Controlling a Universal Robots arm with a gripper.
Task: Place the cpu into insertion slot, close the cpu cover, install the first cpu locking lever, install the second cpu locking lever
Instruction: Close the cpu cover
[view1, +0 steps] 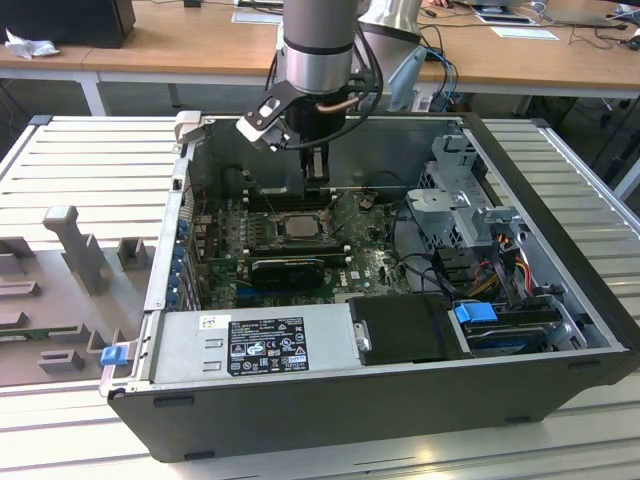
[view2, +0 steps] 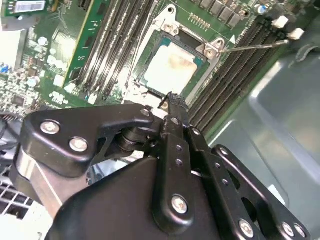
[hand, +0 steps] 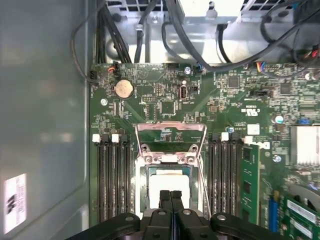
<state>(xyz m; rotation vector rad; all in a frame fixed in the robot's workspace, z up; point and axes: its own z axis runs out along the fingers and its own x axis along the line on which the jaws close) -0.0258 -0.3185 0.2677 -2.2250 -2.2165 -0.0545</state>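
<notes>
Nearest the wrist cameras, the pincer (hand: 170, 196) is showing its two fingers pressed together with nothing between them. In the second wrist view the fingertips are hanging just above the near edge of the socket.

Just beyond them, the cpu (hand: 167, 179) is lying flat inside the insertion slot (view2: 161, 24), with its pale metal top facing up. It is square, so it has no long axis, and its edges are running in line with the memory slots (hand: 112, 180) on both sides. Judgement: it is light, thin and stiff, with a slick top and delicate contacts below. Any hold belongs on two opposite side edges, never on the underside.

Behind the chip, the cpu cover (hand: 171, 127) is standing raised on its hinge. Its window is framing green board, and its free edge is pointing away from the pincer. Judgement: it is thin, springy sheet metal, best pushed at the free edge.

A thin lever rod (view2: 255, 46) is sticking out past the socket corner.

Farther out, the motherboard (hand: 165, 95) is sitting in the open computer case (view1: 400, 400), which is resting on the ribbed bench (view1: 90, 170).
</notes>
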